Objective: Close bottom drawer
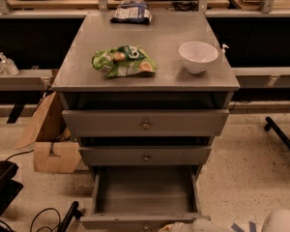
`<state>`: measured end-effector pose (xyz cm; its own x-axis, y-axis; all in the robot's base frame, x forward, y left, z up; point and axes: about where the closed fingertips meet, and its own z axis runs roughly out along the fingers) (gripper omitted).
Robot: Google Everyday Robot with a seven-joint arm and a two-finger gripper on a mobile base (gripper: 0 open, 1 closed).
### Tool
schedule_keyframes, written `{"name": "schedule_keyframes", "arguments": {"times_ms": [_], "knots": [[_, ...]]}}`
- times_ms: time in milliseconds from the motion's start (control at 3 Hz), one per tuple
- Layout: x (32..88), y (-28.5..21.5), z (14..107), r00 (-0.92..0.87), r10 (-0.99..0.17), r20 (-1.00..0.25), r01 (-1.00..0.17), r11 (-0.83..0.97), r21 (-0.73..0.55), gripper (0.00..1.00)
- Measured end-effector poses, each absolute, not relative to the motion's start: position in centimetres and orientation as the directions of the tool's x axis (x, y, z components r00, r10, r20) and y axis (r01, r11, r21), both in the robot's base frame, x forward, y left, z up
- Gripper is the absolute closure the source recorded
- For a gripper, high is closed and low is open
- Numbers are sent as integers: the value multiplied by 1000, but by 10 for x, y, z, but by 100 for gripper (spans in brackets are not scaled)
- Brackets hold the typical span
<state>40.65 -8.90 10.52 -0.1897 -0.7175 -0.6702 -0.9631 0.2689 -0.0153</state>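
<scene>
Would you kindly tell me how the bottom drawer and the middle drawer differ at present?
The bottom drawer is pulled far out, its tray floor exposed; the middle drawer shows only its front panel. The bottom drawer's front is partly cut off at the lower picture edge; the middle drawer's front shows whole, knob included. Both are grey metal. The gripper sits at the bottom edge, by the bottom drawer's front.

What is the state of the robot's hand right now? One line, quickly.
Hand: cannot be told; only part of it shows at the lower edge of the view, by the front of the open bottom drawer.
</scene>
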Motion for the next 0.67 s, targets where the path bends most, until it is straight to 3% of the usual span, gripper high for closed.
{"name": "schedule_keyframes", "arguments": {"times_ms": [333, 667], "knots": [[443, -85, 115, -155, -714, -683, -961, 268, -62, 100], [440, -85, 115, -155, -714, -683, -961, 268, -62, 100]]}}
